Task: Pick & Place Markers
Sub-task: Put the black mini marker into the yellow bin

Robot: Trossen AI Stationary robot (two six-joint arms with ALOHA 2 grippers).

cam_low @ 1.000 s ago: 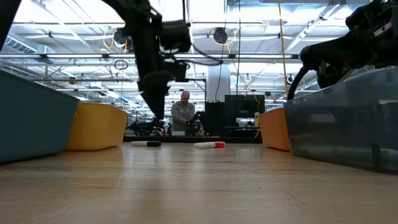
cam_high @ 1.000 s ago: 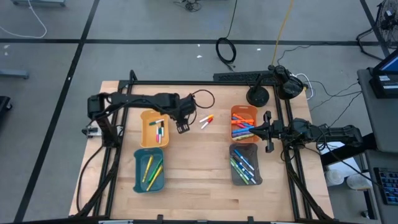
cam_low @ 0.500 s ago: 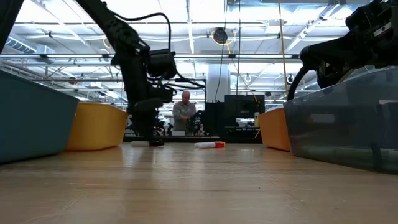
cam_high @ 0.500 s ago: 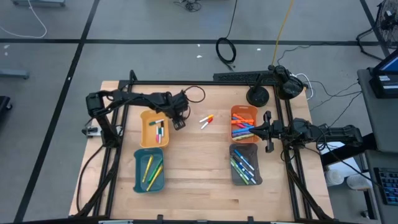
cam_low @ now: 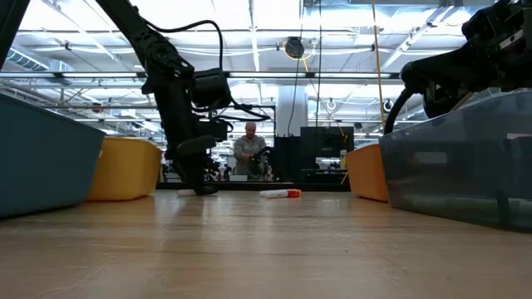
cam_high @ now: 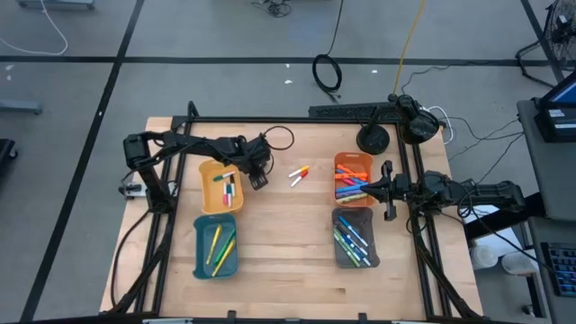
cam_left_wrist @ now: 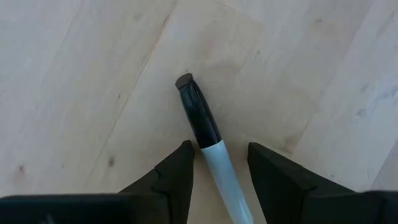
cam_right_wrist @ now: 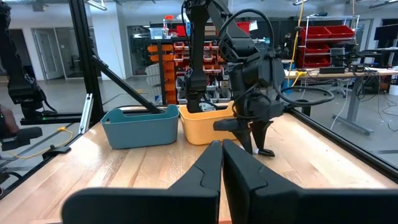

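Lying flat on the wooden table (cam_high: pixel 279 252), a thin white marker with a black cap (cam_left_wrist: pixel 200 121) sits just beside the yellow tray (cam_high: pixel 220 187), on the side toward the table's middle. The left gripper (cam_left_wrist: pixel 219 163) is down over it: one dark finger (cam_left_wrist: pixel 175 171) stands on each side of the white body, close to it, but I cannot tell if they already press it or not. The marker rests on the wood, not lifted. A little further toward the middle lie two more markers (cam_high: pixel 299 175) — one with a red-orange cap. The yellow tray and the teal tray (cam_high: pixel 216 247) hold some markers; the orange tray (cam_high: pixel 353 180) and the grey tray (cam_high: pixel 355 238) hold many. The right gripper (cam_right_wrist: pixel 222 149) waits beside the orange tray, its fingers clenched together on nothing.
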